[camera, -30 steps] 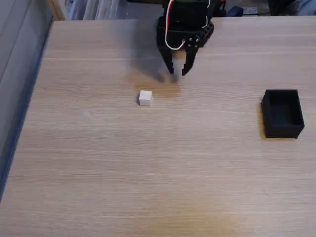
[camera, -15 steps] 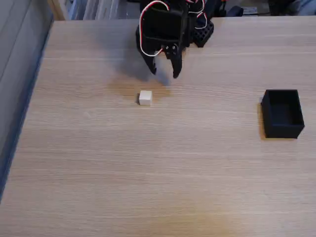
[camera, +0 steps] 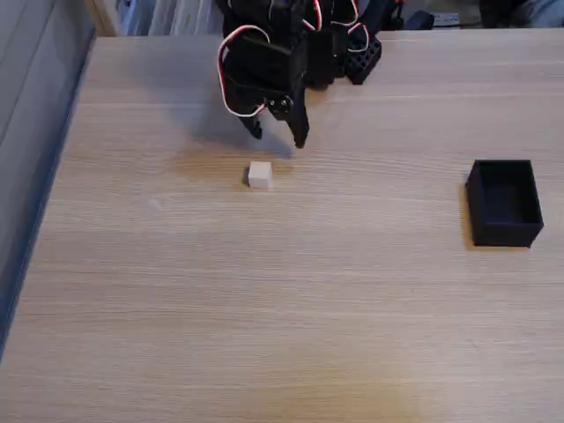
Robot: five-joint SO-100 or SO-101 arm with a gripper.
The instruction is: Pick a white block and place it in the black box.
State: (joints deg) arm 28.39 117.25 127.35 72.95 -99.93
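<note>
My pincer [camera: 278, 136] has swung toward the left of the fixed view over the last second, and it now hangs just behind and slightly right of the white block [camera: 259, 174], with its tips apart from the cube. Its two fingers are spread moderately, wider than the block looks, and they hold nothing. I judge this as the end of the approach: I am nearly lined up over the block and what remains is a short move forward and down before closing. The block itself has not shifted; it sits alone on the bare wooden surface [camera: 264, 300], left of centre. The black box [camera: 504, 202] stands well apart from it at the right side of the surface, upright with its open top facing the camera. Its inside looks empty, though the dark walls make the bottom hard to read.
</note>
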